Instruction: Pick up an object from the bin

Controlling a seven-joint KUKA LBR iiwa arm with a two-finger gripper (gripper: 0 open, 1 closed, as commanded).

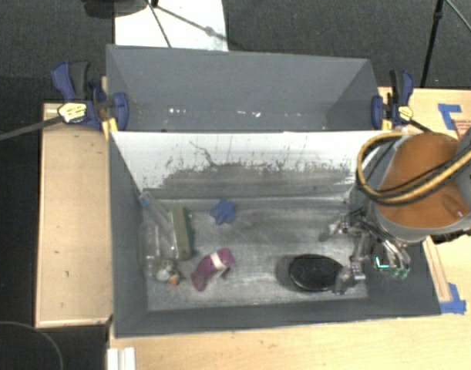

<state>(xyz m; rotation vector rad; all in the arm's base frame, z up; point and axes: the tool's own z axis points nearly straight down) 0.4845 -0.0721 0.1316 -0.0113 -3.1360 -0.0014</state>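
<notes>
- Several small loose things lie on the scratched grey floor of the metal bin, whose walls slope up to the back and sides.
- We find a black round disc lying flat at the front right of that floor.
- We note a purple-and-white piece at front left of centre and a small blue piece behind it. A green strip and a clear plastic item lie by the left wall.
- We see the arm entering from the right, its orange cover above the right wall.
- We place the tool low, just beside the disc's right edge; we cannot tell whether it is apart or together.
</notes>
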